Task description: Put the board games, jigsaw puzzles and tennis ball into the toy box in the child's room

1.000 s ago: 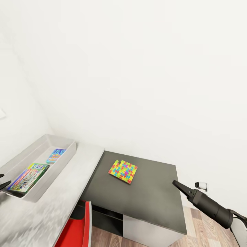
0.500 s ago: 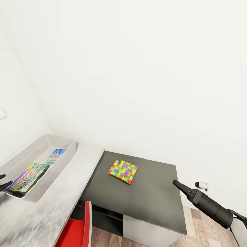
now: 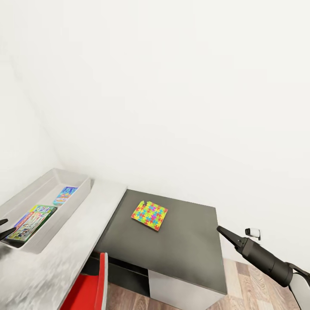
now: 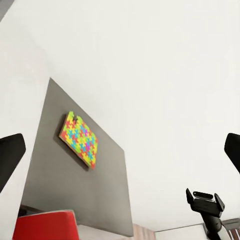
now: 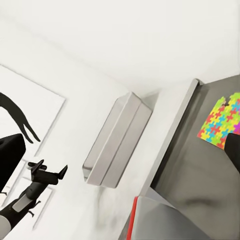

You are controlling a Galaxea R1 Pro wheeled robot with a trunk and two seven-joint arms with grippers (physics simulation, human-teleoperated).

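A colourful jigsaw puzzle (image 3: 149, 215) lies flat on the dark grey table (image 3: 181, 254), also seen in the left wrist view as the puzzle (image 4: 79, 140). The grey toy box (image 3: 64, 178) stands on the pale marbled desk (image 3: 86, 232) at the left, holding a green board game (image 3: 32, 216) and a small blue box (image 3: 65, 195). My right gripper (image 3: 221, 231) hovers open off the dark table's right edge, well apart from the puzzle. At the frame's left edge my left gripper (image 3: 3, 227) is open beside the toy box's near end. The tennis ball is out of view.
A red chair (image 3: 88, 288) stands below the desk's front edge. White walls close in behind and to the left. Wooden floor (image 3: 258, 292) shows to the right of the dark table.
The whole picture has shifted a little left, so the camera moved. Both grippers keep their places in the view and stay open; nothing on the tables has moved.
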